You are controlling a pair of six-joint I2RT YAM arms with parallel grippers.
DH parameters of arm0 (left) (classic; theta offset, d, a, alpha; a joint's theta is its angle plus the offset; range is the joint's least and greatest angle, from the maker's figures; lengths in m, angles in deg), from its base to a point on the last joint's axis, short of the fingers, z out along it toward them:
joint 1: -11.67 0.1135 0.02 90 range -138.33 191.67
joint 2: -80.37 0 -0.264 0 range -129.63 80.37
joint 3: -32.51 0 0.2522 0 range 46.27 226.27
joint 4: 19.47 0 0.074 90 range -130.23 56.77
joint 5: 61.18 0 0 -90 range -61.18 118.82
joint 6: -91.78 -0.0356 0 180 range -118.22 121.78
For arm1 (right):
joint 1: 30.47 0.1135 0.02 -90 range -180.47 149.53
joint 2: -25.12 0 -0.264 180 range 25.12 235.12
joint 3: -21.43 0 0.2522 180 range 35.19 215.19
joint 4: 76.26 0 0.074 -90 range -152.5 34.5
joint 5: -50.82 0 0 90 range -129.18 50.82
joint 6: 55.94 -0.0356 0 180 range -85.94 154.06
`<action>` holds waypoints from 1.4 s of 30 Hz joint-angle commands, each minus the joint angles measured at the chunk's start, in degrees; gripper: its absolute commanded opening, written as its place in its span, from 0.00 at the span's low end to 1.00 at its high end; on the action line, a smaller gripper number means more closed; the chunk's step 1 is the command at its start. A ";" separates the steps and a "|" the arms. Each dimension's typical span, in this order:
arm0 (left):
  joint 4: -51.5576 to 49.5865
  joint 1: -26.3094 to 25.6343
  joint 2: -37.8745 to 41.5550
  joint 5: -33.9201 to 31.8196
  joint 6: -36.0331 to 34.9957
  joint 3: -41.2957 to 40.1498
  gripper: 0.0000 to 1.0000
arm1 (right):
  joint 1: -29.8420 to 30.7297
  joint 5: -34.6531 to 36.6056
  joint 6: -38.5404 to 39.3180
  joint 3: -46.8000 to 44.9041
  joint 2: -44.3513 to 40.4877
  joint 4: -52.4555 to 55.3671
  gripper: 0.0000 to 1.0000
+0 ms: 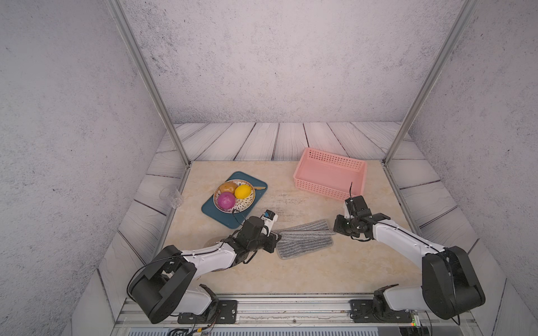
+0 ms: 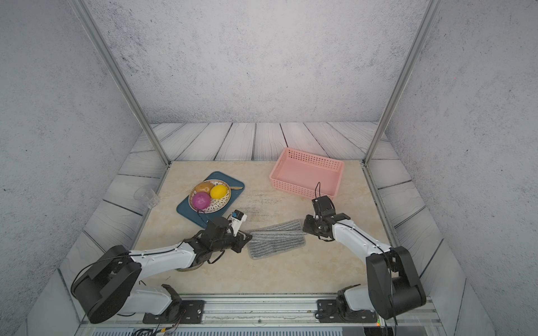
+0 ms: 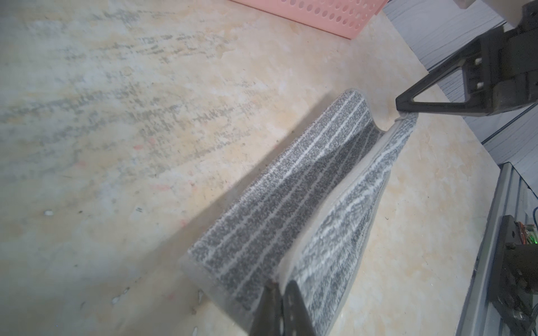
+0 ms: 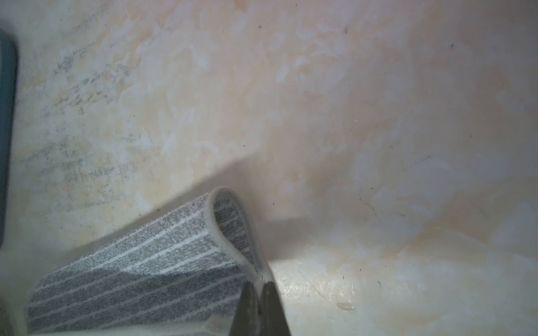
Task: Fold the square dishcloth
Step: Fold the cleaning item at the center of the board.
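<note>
- Left wrist view: the left gripper (image 3: 279, 293) is clamped on the pale hem of the square dishcloth (image 3: 276, 209). At the far end of that hem, the right gripper (image 3: 400, 107) is pinched on the other corner.
- Right wrist view confirms that its jaws are together on the hem, with the fabric curling over beside them.
- Location: in both top views the cloth lies mid-table between the two grippers, partly doubled.
- Step judged: first fold in hand, with the held edge raised.
- Next move calls for both arms to travel evenly, keep the hem taut, lay it on the opposite edge, then release.
- Clearances: the pink basket (image 1: 330, 174) is near the right wrist and the blue tray (image 1: 233, 200) is close behind the left. The table (image 1: 291, 270) is open on the robot's side.
</note>
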State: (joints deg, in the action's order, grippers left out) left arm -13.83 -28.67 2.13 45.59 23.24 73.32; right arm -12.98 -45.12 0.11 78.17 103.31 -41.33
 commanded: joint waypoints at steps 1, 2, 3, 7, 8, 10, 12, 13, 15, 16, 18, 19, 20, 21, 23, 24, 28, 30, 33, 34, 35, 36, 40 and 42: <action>-1.35 -0.56 0.16 -1.24 0.37 -1.01 0.07 | -0.05 0.32 0.18 -0.85 -0.91 0.81 0.00; -1.26 -0.76 0.03 -1.14 0.52 -1.15 0.08 | -0.10 0.23 0.14 -0.94 -0.80 0.67 0.00; -1.16 -0.98 -0.13 -1.06 0.64 -1.27 0.10 | -0.09 0.15 0.06 -1.01 -0.69 0.59 0.00; -1.12 -2.03 -0.59 -0.98 0.86 -1.63 0.17 | -0.06 0.09 0.11 -1.32 -0.16 0.13 0.00; -1.18 -2.36 -0.74 -0.96 0.94 -1.71 0.19 | -0.01 0.13 0.07 -1.36 -0.04 0.04 0.00; -1.29 -2.90 -0.93 -0.81 1.44 -1.96 0.22 | -0.03 0.13 -0.01 -1.49 0.18 -0.24 0.00; -1.34 -3.67 -1.27 -0.26 1.78 -2.21 0.25 | -0.10 0.26 -0.02 -1.66 0.48 -0.41 0.00; -1.63 -4.02 -1.44 0.03 2.10 -2.26 0.27 | -0.07 0.35 0.02 -1.74 0.61 -0.49 0.00; -2.45 -4.71 -1.75 0.68 2.57 -2.18 0.33 | -0.13 0.48 -0.11 -1.89 0.97 -0.66 0.00; -2.98 -4.93 -1.82 1.08 2.80 -2.09 0.36 | -0.03 0.48 -0.17 -1.97 1.22 -0.69 0.00; -4.08 -5.54 -1.39 1.84 3.04 -2.09 0.38 | 0.00 0.57 -0.35 -2.09 1.66 -0.78 0.00; -4.60 -5.73 -1.01 2.12 3.02 -2.02 0.38 | -0.02 0.72 -0.46 -2.19 1.75 -0.83 0.00; -5.23 -5.86 -0.54 2.31 3.15 -2.00 0.37 | -0.03 0.74 -0.49 -2.28 1.86 -0.88 0.00; -5.77 -6.08 0.13 2.44 3.16 -2.04 0.37 | -0.05 0.75 -0.61 -2.35 1.87 -0.87 0.00; -6.92 -6.44 1.85 2.36 2.96 -2.24 0.37 | -0.01 0.83 -0.74 -2.59 1.88 -0.87 0.00; -7.75 -6.54 2.88 2.20 2.85 -2.26 0.37 | -0.06 0.84 -0.68 -2.70 1.75 -0.87 0.00; -10.72 -6.76 5.91 1.75 2.08 -1.94 0.37 | -0.03 0.75 -0.71 -3.12 1.23 -0.52 0.02; -11.46 -6.77 6.69 2.00 2.00 -1.68 0.37 | -0.03 0.62 -0.73 -3.45 0.82 -0.48 0.05; -12.52 -6.94 7.10 2.48 1.76 -0.95 0.37 | -0.06 0.57 -0.75 -3.90 0.11 -0.19 0.11; -12.96 -6.95 7.27 2.43 1.67 -0.68 0.37 | -0.01 0.57 -0.73 -4.02 -0.15 -0.03 0.13; -13.56 -6.95 7.49 2.35 1.65 -0.30 0.37 | -0.02 0.62 -0.71 -4.15 -0.45 0.13 0.15; -14.24 -7.03 7.83 2.11 1.61 0.20 0.36 | -0.05 0.72 -0.75 -4.28 -0.78 0.29 0.17; -18.35 -7.04 9.57 -0.04 1.89 3.38 0.33 | -0.04 1.42 -0.74 -4.74 -1.84 1.04 0.24; -20.81 -7.04 9.70 -1.34 1.69 5.62 0.32 | -0.03 1.53 -0.77 -4.96 -2.11 1.15 0.26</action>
State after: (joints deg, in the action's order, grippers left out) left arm -30.99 -35.40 10.57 46.42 25.77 75.39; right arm -12.98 -44.88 -0.42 73.82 102.70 -41.79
